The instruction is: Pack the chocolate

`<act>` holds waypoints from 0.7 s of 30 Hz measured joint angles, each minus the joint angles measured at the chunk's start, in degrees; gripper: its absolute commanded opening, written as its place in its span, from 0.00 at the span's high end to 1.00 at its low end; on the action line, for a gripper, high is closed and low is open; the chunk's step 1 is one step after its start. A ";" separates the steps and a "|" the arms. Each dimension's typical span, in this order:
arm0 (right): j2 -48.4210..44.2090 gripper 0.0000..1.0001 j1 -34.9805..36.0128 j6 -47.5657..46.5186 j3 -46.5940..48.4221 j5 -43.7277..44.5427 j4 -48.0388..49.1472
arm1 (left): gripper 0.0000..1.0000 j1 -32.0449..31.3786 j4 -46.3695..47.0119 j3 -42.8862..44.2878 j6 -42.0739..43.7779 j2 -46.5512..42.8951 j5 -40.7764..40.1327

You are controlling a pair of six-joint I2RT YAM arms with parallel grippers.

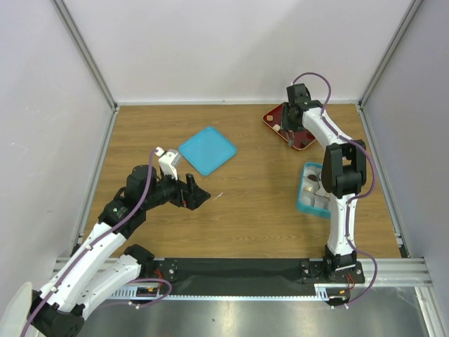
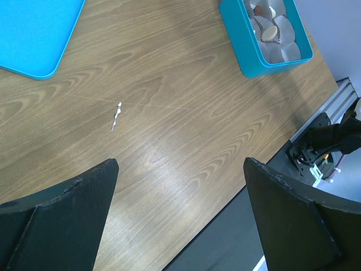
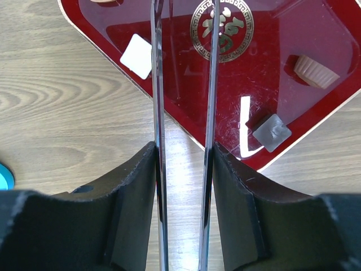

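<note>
The dark red tray (image 1: 303,142) with the gold emblem lies at the back right; it also shows in the right wrist view (image 3: 186,96). On it lie a tan chocolate (image 3: 315,71), a white square piece (image 3: 137,56) and a greyish-white square piece (image 3: 272,132). My right gripper (image 3: 183,155) is shut on metal tongs (image 3: 157,84) whose two blades reach over the tray; their tips are out of view. The teal compartmented box (image 1: 306,200) holds paper cups, one with a tan chocolate (image 2: 271,35). My left gripper (image 2: 180,175) is open and empty above bare table.
A flat teal lid (image 1: 207,149) lies at the table's middle back, also in the left wrist view (image 2: 34,34). A small white scrap (image 2: 117,116) lies on the wood. The table's front edge and black rail (image 1: 245,268) are near the left gripper.
</note>
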 measured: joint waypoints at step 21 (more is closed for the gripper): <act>-0.55 0.54 -1.86 -2.12 -0.07 0.44 0.66 | 0.00 0.17 0.00 0.00 0.00 0.28 0.02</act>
